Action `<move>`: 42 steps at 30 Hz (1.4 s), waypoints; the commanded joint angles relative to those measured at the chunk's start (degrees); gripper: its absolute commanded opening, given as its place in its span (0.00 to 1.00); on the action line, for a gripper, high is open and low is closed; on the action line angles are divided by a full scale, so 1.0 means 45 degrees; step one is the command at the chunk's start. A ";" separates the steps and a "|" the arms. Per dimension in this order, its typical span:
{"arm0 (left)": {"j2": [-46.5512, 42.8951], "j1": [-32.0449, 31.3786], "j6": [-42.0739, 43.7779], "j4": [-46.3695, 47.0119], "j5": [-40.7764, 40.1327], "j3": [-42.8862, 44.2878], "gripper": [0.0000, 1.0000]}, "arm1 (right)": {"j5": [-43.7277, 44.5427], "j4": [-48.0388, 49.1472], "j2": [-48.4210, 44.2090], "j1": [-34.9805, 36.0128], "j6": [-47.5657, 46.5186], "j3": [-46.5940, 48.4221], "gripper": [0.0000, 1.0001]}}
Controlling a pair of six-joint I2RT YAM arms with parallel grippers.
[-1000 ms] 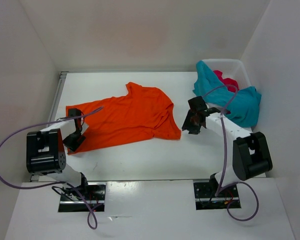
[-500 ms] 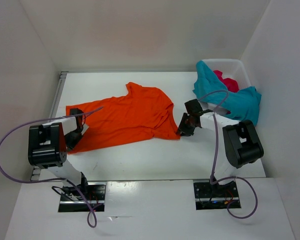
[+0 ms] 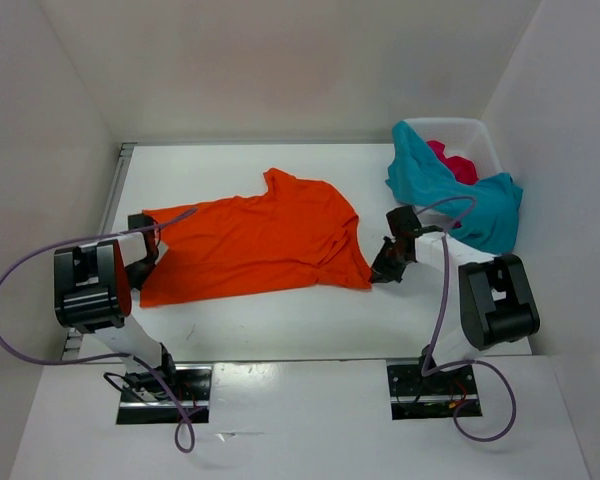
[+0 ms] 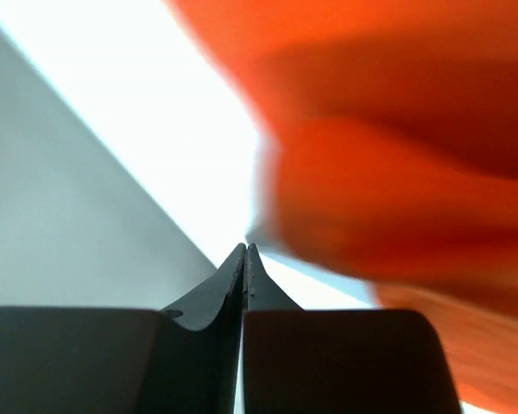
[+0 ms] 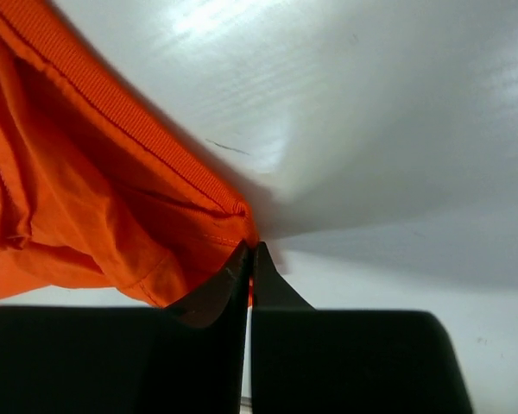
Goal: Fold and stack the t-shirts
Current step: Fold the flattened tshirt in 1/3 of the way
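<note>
An orange shirt (image 3: 260, 245) lies spread across the middle of the white worktop (image 3: 280, 320), collar toward the right and rumpled along its right edge. A teal shirt (image 3: 450, 195) hangs over the rim of a white basket (image 3: 485, 135) at the far right, and a pink-red shirt (image 3: 458, 162) is bunched inside it. The right pincer (image 5: 249, 250) is clamped tight on the near right corner of the orange shirt, with a sliver of stitched hem caught between its jaws. At the shirt's opposite edge the left pincer (image 4: 244, 250) is pressed fully closed, tip against tip. The cloth is a blur just beyond it, and it cannot be told whether any fabric is nipped. The shirts look light, thin and limp. They would likely sag between two holds, crease readily and drag across the worktop rather than slide cleanly. Hem corners, sleeve ends and shoulder seams, where the cloth is doubled and stitched, appear the surest places to pinch. A single layer mid-panel would probably bunch or slip free.
</note>
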 commanded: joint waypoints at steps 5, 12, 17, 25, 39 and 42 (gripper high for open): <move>-0.0216 0.0921 0.1280 0.1580 -0.0205 0.0042 0.00 | 0.0860 -0.2036 -0.0595 0.0153 0.1651 -0.0709 0.02; -0.0311 0.1057 0.0755 0.0059 0.2133 0.0763 0.06 | 0.2229 -0.3813 -0.3329 0.0270 0.3194 -0.0341 0.65; -0.1641 0.1563 0.0364 -0.2070 0.4325 0.1739 0.48 | 0.2657 -0.4948 -0.6199 0.1125 0.4131 0.0051 0.65; -0.1622 0.1585 0.0012 -0.2600 0.6711 0.0999 0.59 | 0.2578 -0.3913 -0.5137 0.3685 0.4016 -0.0383 0.66; -0.0353 0.0493 -0.1238 -0.1663 0.6067 0.0180 0.60 | 0.5237 -0.2684 -0.0716 0.4938 0.3470 0.0598 0.69; -0.0353 0.0376 -0.1239 -0.1545 0.5814 0.0179 0.60 | 0.5063 -0.2156 -0.0422 0.4705 0.3469 0.0441 0.62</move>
